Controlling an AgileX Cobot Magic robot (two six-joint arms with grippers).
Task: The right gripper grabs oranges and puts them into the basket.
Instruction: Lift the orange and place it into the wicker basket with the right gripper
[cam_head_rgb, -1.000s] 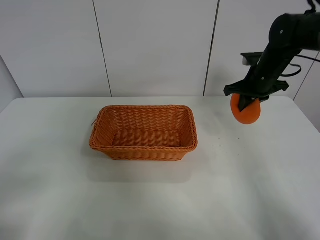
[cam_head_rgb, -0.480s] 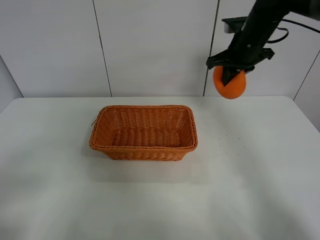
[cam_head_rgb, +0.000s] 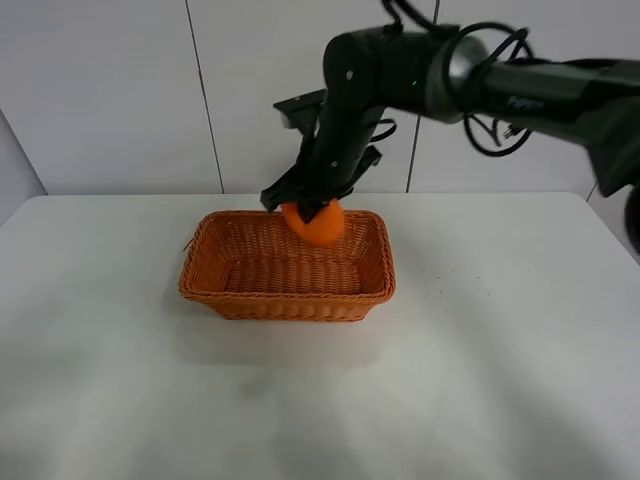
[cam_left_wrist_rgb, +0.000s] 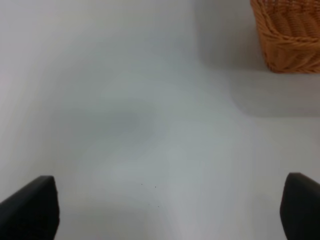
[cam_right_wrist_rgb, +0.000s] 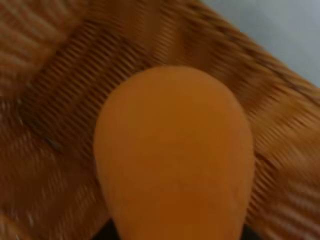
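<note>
The black jawed claw of the right gripper (cam_head_rgb: 312, 207), at the end of a dark grey jointed arm with looping cables, is pinching a bright orange, pear-shaped fruit (cam_head_rgb: 319, 226) from above; its jaws are pressing on the fruit's upper part, and the rounded end is hanging downward. The fruit is hovering over the rectangular orange-brown woven wicker basket (cam_head_rgb: 285, 297), by the far rim and toward the right half. Whether it is touching the weave cannot be told. In the right wrist view the fruit (cam_right_wrist_rgb: 175, 150) is filling the middle of the picture, with the basket's sloping inner walls (cam_right_wrist_rgb: 60, 75) lying blurred beneath it. The basket is sitting on a white tabletop (cam_head_rgb: 480, 380). The left gripper (cam_left_wrist_rgb: 165, 210) is hanging over bare table with its black fingers (cam_left_wrist_rgb: 30, 207) spread wide apart; a corner of the basket (cam_left_wrist_rgb: 290, 40) is showing at the edge of that view.
</note>
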